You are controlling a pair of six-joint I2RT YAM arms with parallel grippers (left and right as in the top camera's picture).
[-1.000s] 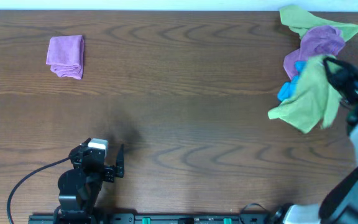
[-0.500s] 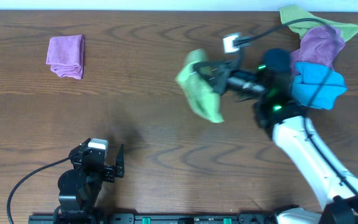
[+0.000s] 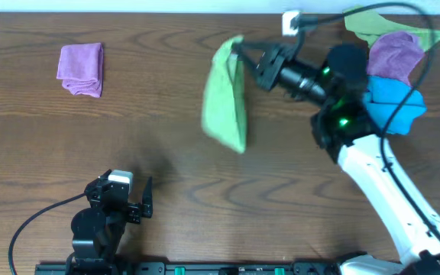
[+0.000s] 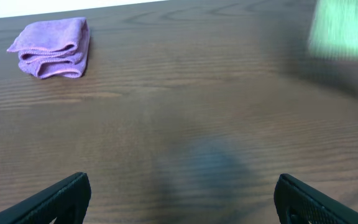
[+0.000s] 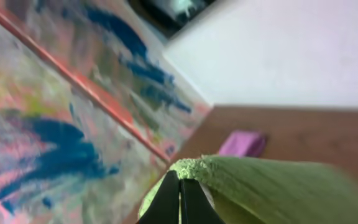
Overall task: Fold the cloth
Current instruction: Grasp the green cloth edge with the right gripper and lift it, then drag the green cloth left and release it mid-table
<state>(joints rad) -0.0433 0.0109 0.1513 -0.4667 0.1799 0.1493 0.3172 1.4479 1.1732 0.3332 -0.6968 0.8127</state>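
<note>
Cloth (image 3: 226, 95): lime-green, gathered into a long, narrow drape and hanging from its upper edge. It sits left of the pile (image 3: 392, 69), well apart from it, over the far half of the table (image 3: 205, 183). The left wrist view shows it only as a blurred green patch with a shadow under it on the wood. Whether its lower end touches the table cannot be told.

Right gripper (image 3: 240, 52): reaching leftward from the pile, with its arm passing just in front of it. In the right wrist view the two dark fingers (image 5: 169, 198) are pressed together with no gap, pinching the cloth's top edge.

Pile: three bunched cloths at the far right corner. A dull green cloth (image 3: 392, 23) lies farthest back, a purple cloth (image 3: 394, 52) is in front of it, and a blue cloth (image 3: 396, 105) is nearest, each touching the next.

Folded cloth (image 3: 81, 69): purple, lying flat on the table far to the left of the pile, beyond the cloth.

Left gripper (image 4: 182, 190): near the front edge, far left of the pile. Its fingers are spread wide and hold nothing, with bare wood between them.
</note>
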